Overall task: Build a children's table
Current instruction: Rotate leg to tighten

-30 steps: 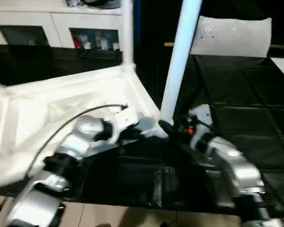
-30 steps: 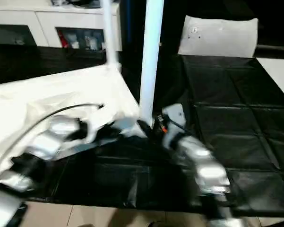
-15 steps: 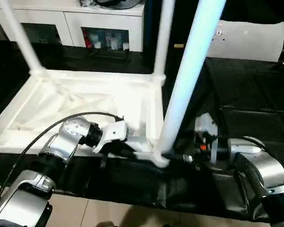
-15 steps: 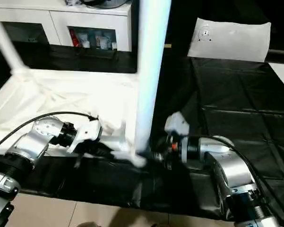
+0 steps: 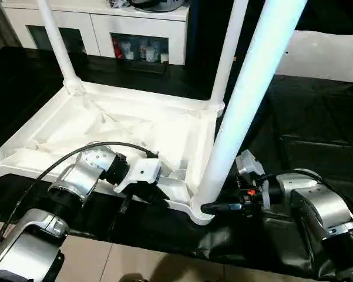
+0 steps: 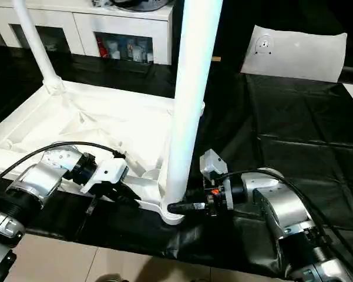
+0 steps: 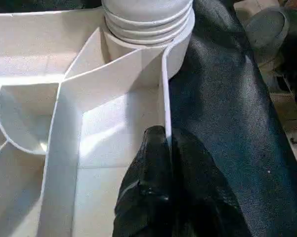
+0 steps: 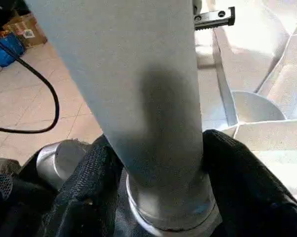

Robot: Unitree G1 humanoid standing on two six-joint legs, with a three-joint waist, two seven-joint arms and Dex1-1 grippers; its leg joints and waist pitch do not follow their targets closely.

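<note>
Children's table [image 5: 123, 126], white plastic, lies upside down on the black-covered work table [image 5: 317, 123], its ribbed underside facing up and its near edge close to the work table's front edge. Three legs stand upright in its corner sockets: the near leg [image 5: 246, 100] at the near right corner, a second leg [image 5: 228, 50] at the far right corner, and a third leg [image 5: 57, 44] at the far left corner. A white cabinet [image 5: 138, 29] with glass doors stands behind the work table, and a white sheet [image 6: 293, 53] lies at the table's far right.

The right gripper [image 8: 158, 173] is closed around the base of the near leg just above its socket, one black finger on each side of the tube. The left gripper [image 7: 168, 153] is pinched shut on the thin side wall [image 7: 164, 94] of the tabletop, one finger inside the rim and one outside, just beside that same corner socket [image 7: 148, 24].
</note>
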